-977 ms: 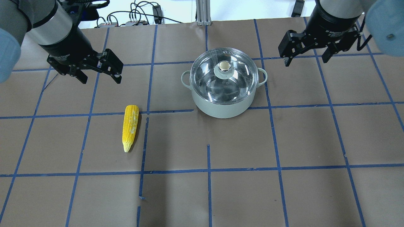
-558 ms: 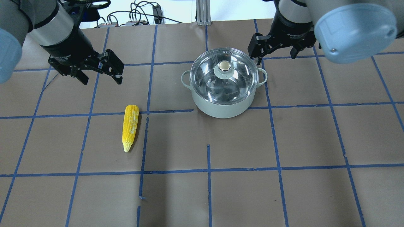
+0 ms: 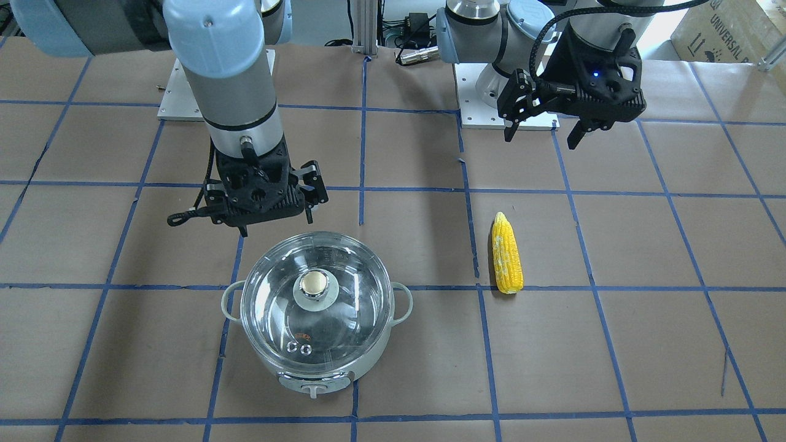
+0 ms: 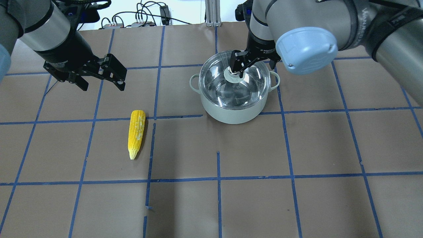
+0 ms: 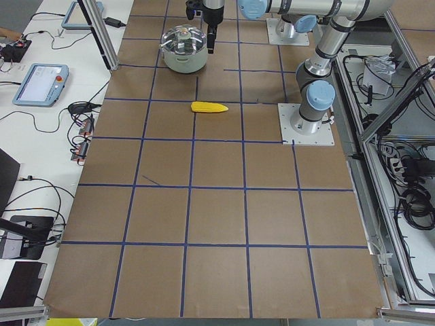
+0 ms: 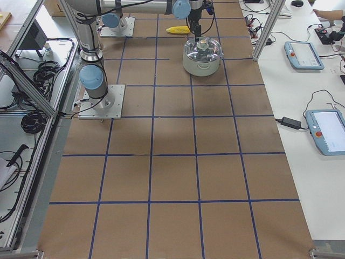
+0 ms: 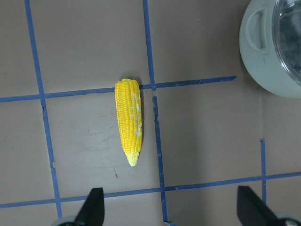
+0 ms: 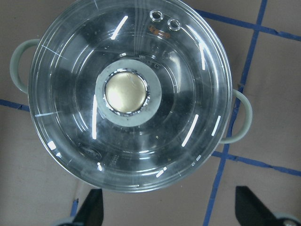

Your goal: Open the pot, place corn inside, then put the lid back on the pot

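If closed now, the right jaws, apart like the left jaws, may miss the knob (image 8: pixel 125 92) off-centre at 11 o'clock.

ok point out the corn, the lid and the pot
corn (image 4: pixel 136 134): overhead view, middle of the cob
lid (image 8: pixel 125 94): right wrist view, beige disc on its knob
pot (image 4: pixel 233 114): overhead view, near side wall
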`<state>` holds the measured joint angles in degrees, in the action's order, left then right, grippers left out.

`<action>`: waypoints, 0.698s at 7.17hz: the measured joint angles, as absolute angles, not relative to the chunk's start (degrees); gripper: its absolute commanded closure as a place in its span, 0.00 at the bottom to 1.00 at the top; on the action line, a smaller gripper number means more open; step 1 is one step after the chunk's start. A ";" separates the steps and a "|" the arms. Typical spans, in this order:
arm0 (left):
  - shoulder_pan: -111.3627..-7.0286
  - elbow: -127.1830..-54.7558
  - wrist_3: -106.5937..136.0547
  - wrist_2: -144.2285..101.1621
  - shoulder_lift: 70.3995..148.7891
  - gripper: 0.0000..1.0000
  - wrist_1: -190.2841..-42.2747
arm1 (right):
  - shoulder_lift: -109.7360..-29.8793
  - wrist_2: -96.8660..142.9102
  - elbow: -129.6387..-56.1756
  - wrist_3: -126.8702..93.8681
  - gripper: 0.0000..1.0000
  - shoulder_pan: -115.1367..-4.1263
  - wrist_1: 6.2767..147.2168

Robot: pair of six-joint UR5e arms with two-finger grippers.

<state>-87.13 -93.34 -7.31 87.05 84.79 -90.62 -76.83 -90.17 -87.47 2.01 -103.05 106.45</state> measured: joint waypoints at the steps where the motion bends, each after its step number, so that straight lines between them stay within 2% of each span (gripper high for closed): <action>1: -87.16 -94.67 -7.33 87.02 84.22 0.00 -90.31 | -74.75 -89.67 -86.76 1.83 0.00 -104.29 107.94; 5: -87.12 -97.41 -7.49 87.10 79.99 0.00 -89.66 | -67.85 -89.64 -80.53 1.95 0.00 -106.14 109.78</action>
